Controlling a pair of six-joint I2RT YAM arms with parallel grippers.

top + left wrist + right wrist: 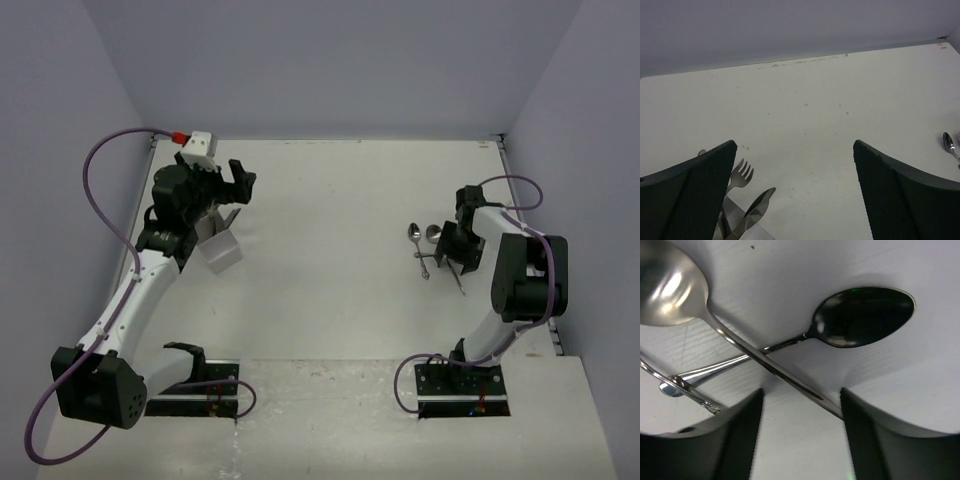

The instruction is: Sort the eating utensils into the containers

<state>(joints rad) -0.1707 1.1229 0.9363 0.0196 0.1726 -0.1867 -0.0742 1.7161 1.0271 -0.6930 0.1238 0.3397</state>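
Note:
The light grey cutlery holder (220, 246) stands at the left, partly under my left arm. In the left wrist view a fork (740, 175) and a knife (756, 206) stick out of it. My left gripper (224, 186) is open and empty above the holder; its midpoint in the wrist view (795, 200) is over bare table. Three spoons (413, 233) (432, 234) lie at the right. In the right wrist view the spoons (670, 285) (862, 315) cross. My right gripper (800, 407) is open, low at the table, and one handle reaches its right finger (875, 440).
A third utensil handle (690, 395) lies left of the right gripper. A thin utensil (458, 278) lies near the right arm. Grey walls close the table at the back and sides. A far spoon (949, 142) shows at the left wrist view's right edge.

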